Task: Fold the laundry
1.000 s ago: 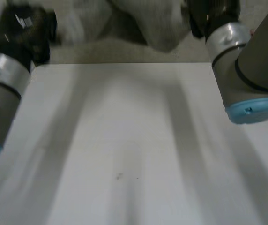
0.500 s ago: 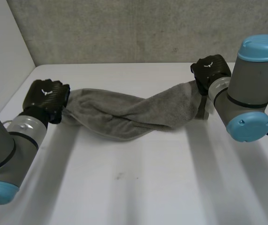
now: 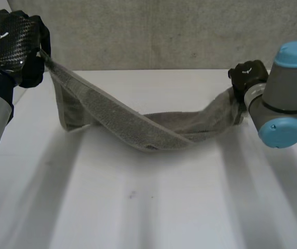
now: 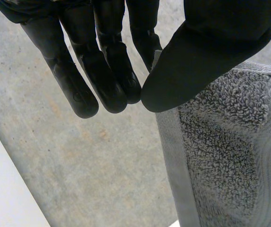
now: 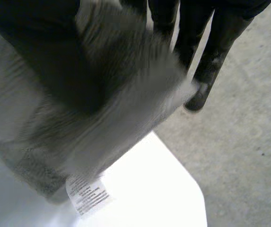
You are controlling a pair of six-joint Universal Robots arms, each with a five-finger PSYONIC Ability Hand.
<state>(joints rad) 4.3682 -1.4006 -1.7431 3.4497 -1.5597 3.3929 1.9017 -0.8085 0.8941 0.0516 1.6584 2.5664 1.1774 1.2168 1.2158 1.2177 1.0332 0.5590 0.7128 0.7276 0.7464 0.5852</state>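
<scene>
Now the left hand (image 3: pixel 11 44) sits high in the upper left of the frame, well above the table (image 3: pixel 153 207), where half a second ago it was low, beside the table top at the left. The right hand (image 3: pixel 246 77) has hardly moved and is at the right of the frame, close over the far part of the table. Between them the grey towel (image 3: pixel 138 127) has changed shape. It was a thick twisted roll lying across the table; now its left end slopes steeply down from the raised hand, the middle sags onto the table near the centre of the frame, and the right end climbs a little to the right hand.

In the left wrist view the thumb presses against the fingertips (image 4: pixel 121 92) with the hemmed edge of the towel pinched there, so this hand holds a corner or edge end in a narrow grip. In the right wrist view the dark thumb lies over the cloth with the fingers behind it, so this hand also grips the towel, bunched, and a white care label (image 5: pixel 85 194) hangs from the cloth below the hand.

Judging from this, the lift is starting to open the roll: a flat band shows along the sloping part, but a twist remains near the middle. The towel is not yet spread flat, so no fold can be laid. Probably the right end needs raising too, or the hands drawn apart, to shake the twist out.
</scene>
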